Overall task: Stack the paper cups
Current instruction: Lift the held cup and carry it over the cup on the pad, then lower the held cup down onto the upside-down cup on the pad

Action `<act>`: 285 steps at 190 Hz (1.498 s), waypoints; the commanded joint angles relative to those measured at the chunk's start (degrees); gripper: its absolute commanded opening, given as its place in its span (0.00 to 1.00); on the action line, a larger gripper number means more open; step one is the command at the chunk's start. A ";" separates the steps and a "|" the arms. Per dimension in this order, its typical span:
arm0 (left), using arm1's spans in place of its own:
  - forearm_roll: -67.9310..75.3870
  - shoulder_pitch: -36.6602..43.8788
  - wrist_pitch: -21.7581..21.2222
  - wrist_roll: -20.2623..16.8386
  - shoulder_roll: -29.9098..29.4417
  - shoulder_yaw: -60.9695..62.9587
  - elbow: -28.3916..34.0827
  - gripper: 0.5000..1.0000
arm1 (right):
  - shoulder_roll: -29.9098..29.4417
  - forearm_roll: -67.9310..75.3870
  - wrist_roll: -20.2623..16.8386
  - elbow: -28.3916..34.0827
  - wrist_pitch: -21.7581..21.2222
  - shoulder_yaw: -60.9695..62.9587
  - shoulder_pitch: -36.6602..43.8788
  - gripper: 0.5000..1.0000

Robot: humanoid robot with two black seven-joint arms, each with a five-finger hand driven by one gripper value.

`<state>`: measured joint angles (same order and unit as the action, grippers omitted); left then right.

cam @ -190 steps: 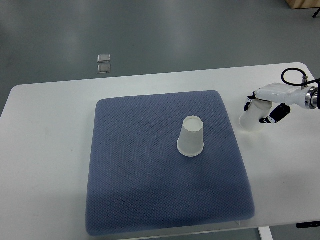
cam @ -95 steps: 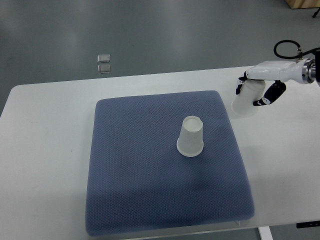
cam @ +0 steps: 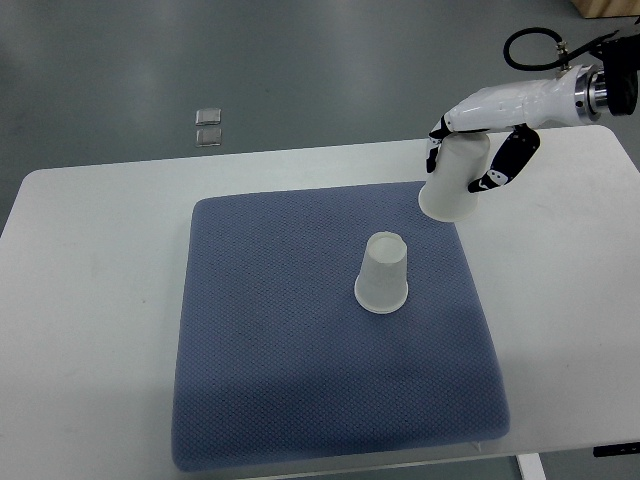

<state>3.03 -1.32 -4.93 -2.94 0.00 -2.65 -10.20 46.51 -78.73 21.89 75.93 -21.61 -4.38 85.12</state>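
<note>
Paper cup [cam: 382,274] stands upside down near the middle of a blue mat [cam: 270,350] while, to its right, the right hand [cam: 482,150] wraps its fingers around a second cup [cam: 454,178] held aloft; light and easily crushed, such cups likely want a gentle sidewall grip.

Counter [cam: 100,300]: spans the lower part of the view, the floor behind it.
Mat [cam: 300,400]: lies on the middle of the counter.
Cup [cam: 382,274]: stands upside down on the mat, right of its centre.
Second cup [cam: 455,178]: upside down and tilted, over the mat's far right corner, behind and to the right of the first cup, apart from it.
Right hand [cam: 490,130]: comes in from the upper right; fingers [cam: 505,165] wrap the second cup.
Floor plates [cam: 208,126]: two, on the floor behind the counter's left half.
</note>
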 commanded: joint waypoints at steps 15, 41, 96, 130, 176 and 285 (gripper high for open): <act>0.05 0.00 0.01 -0.05 0.00 -0.08 0.00 1.00 | -1.78 2.97 0.00 1.41 -1.06 -0.02 0.22 0.43; -0.04 0.00 0.01 0.04 0.00 0.01 0.00 1.00 | -4.59 4.38 -0.18 1.32 -0.45 -0.02 0.13 0.43; 0.05 0.00 0.01 0.04 0.00 0.01 0.00 1.00 | -6.35 4.38 -0.62 0.88 -0.01 -0.02 -0.22 0.43; -0.04 0.00 -0.08 -0.05 0.00 0.01 0.00 1.00 | -6.52 4.38 -0.62 0.88 0.70 -0.02 -1.01 0.43; 0.05 0.00 0.01 0.04 0.00 0.01 0.00 1.00 | -6.61 4.38 -0.70 0.80 1.05 -0.02 -2.59 0.43; -0.04 0.00 0.01 -0.05 0.00 0.01 0.00 1.00 | -6.61 4.29 -0.62 0.71 2.98 -0.02 -4.79 0.45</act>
<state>3.05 -1.32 -4.94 -2.92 0.00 -2.67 -10.19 40.00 -74.54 21.18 76.64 -18.79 -4.40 80.53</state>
